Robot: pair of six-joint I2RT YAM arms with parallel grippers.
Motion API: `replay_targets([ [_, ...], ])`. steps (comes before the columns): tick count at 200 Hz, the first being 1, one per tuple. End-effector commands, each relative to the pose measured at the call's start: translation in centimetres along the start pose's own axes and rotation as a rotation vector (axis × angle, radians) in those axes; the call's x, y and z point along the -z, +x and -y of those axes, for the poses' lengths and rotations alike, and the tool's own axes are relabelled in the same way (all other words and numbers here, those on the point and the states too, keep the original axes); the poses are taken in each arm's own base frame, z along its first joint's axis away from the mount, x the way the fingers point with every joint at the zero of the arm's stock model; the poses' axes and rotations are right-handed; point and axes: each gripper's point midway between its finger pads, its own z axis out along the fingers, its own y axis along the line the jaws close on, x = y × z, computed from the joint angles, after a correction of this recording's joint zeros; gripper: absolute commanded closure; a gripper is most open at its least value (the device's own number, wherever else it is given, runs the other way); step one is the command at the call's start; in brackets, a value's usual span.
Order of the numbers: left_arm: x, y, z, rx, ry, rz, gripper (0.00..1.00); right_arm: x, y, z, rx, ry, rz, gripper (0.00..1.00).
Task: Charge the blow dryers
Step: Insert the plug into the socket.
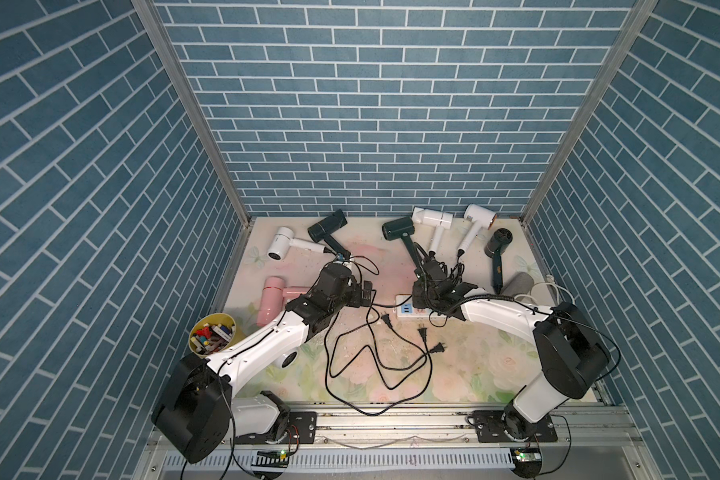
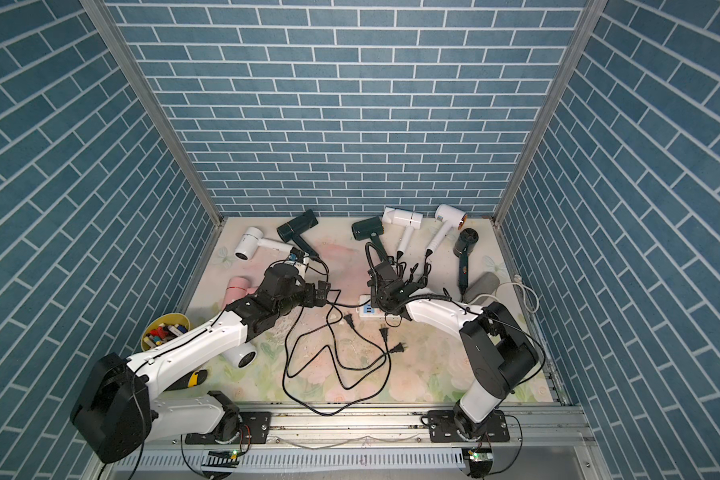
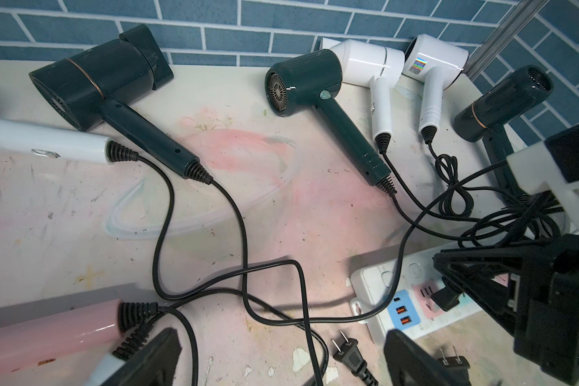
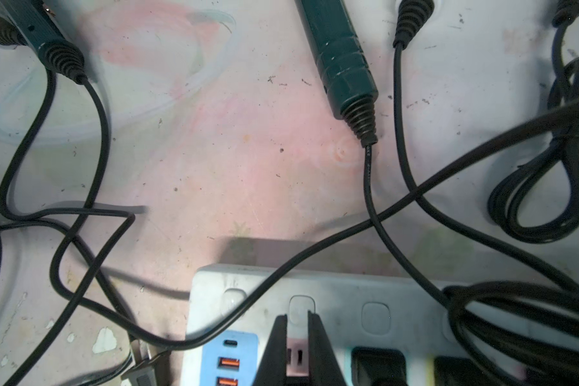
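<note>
Several blow dryers lie along the back of the table: white (image 1: 281, 243), dark green (image 1: 327, 226), dark green (image 1: 395, 230), white (image 1: 431, 218), white (image 1: 476, 218) and black (image 1: 497, 243). A pink one (image 1: 273, 297) lies beside my left arm. My left gripper (image 1: 366, 293) (image 3: 281, 367) hangs open above loose cords, holding nothing. Over the pink socket of the power strip (image 3: 381, 277) (image 4: 348, 294), my right gripper (image 1: 420, 293) (image 4: 297, 317) is shut on a black plug (image 3: 444, 298). Loose plugs (image 1: 386, 321) (image 1: 422, 332) (image 1: 439, 348) lie in front of the strip.
Black cords (image 1: 375, 365) tangle across the middle and front of the table. A yellow cup (image 1: 213, 336) of small items stands at the left edge. A grey cylinder (image 1: 518, 284) and a white cable (image 1: 558, 291) lie at the right.
</note>
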Motion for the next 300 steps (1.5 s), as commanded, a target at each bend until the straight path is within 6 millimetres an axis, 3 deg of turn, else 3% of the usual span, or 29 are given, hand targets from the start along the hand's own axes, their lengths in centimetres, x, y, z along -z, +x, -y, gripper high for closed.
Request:
replay_targets([
  [1,-0.1,0.3,-0.2,0.003,0.002,-0.003,0.01,-0.2,-0.9,-0.1,0.03,0.025,0.027,1.0],
  [186,-0.2,0.3,-0.1,0.0,0.005,0.001,0.01,-0.2,-3.2,-0.9,0.04,0.014,0.114,1.0],
  [300,-0.2,0.3,0.0,-0.002,0.015,-0.002,0.01,0.0,-0.7,0.1,0.048,0.062,0.058,1.0],
])
